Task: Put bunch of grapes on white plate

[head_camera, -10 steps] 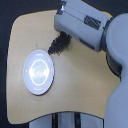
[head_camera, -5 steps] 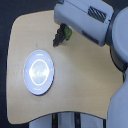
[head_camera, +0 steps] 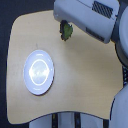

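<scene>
A light wooden desk (head_camera: 85, 75) with rounded corners fills most of the exterior view, and its bare surface carries only the white plate (head_camera: 39, 71), which lies flat toward the exterior view's left, round and glossy with a bright reflection in its middle. Nothing stands on the desk between the plate and the upper edge. The robot's bulky white arm (head_camera: 87, 17) reaches in from the exterior view's upper right and covers the far edge of the desk there; a dark vent-like grille shows on its casing. Under the arm's lower end hangs the bunch of grapes (head_camera: 65, 31), a small, mostly green cluster with dark edges, positioned near the top middle of the view, well apart from the plate and up and to the exterior view's right of it. The cluster's long axis looks roughly vertical in the picture, mostly green with dark along its left side, though the blur makes individual grapes impossible to separate. The gripper (head_camera: 64, 23) itself is mostly hidden by the arm's casing and the grapes, so I cannot tell how the jaws stand or whether they touch the bunch. Whether the grapes rest on the desk or hang above it is also unclear. Pale and dark shapes at the bottom edge are cut off.
</scene>
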